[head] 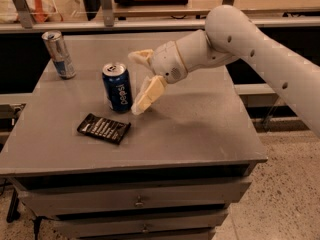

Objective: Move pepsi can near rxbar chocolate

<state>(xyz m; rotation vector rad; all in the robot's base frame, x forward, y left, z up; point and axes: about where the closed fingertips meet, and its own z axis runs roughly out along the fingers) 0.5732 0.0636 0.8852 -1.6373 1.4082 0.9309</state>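
White lettering runs sideways down the dark blue pepsi can, left of centre in the frame, and it reads "pepsi", the one word legible here. The rxbar chocolate, lower left, shows pale lines of print on its dark wrapper, too small to read. Nothing can be made out on the silver-and-blue can at upper left. The gripper hangs just right of the pepsi lettering, fingers spread, unmarked.

Arm was cut off at rt, covering counter's back-rt corner. End effector, fingers apart, hung midway btwn counter's left & rt edges, beside pepsi can. Rxbar chocolate print was too small to read.
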